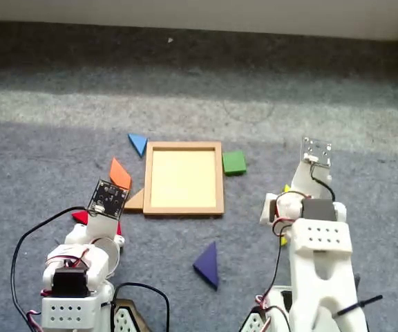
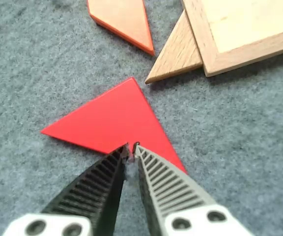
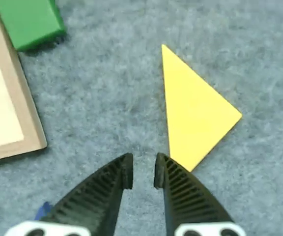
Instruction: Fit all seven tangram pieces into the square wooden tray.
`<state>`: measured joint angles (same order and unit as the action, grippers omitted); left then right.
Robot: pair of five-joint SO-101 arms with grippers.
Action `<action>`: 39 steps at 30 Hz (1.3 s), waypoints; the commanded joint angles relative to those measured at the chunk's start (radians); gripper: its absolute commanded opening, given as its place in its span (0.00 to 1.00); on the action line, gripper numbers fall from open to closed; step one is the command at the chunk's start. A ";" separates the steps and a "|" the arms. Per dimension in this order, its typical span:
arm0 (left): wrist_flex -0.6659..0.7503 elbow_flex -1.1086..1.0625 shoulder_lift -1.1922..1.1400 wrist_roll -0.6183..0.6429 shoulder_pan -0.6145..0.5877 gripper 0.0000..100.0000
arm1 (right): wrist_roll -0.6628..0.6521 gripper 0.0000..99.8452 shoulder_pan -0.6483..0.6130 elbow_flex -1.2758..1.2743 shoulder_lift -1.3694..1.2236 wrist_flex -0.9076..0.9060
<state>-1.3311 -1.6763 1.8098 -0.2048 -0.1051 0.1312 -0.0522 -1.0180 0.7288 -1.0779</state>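
The left gripper (image 2: 130, 148) is hovering with its jaws pressed together over the edge of the red triangle (image 2: 112, 120), which is lying near the wooden triangle (image 2: 178, 54) touching the square wooden tray (image 1: 184, 146). The right gripper (image 3: 141, 170), jaws slightly apart, is hanging just beside the yellow triangle (image 3: 195, 118). The orange parallelogram (image 2: 124, 19), green square (image 3: 28, 22), small blue triangle (image 1: 138, 143) and dark blue triangle (image 1: 208, 263) are lying on the grey carpet (image 1: 289, 90) around the tray.

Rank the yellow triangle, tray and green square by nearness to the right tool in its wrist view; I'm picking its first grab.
From the right tool:
1. Yellow triangle, right by its tip.
2. Tray, corner off to the other side.
3. Green square, farther on, beside the tray's edge.
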 commanded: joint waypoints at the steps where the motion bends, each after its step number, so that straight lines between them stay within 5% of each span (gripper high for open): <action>1: -0.002 -0.019 0.005 -0.006 0.007 0.05 | 0.077 0.09 0.021 0.013 0.134 -0.062; 7: -0.002 -0.019 0.005 -0.006 0.007 0.05 | 0.201 0.10 0.024 0.015 0.111 -0.117; 15: -0.002 -0.019 0.005 -0.006 0.007 0.05 | 0.368 0.34 0.018 0.016 0.005 -0.114; 21: -0.002 -0.019 0.005 -0.006 0.007 0.05 | 0.413 0.36 0.019 0.114 -0.173 -0.048; 28: -0.002 -0.019 0.005 -0.006 0.007 0.05 | 0.137 0.36 0.045 0.309 -0.390 -0.097; 39: -0.002 -0.019 0.005 -0.006 0.007 0.05 | -0.107 0.36 0.094 0.375 -0.512 -0.064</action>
<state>-1.3311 -1.6763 1.8098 -0.2048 -0.1051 0.0882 0.0307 -0.6897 0.2363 -1.1930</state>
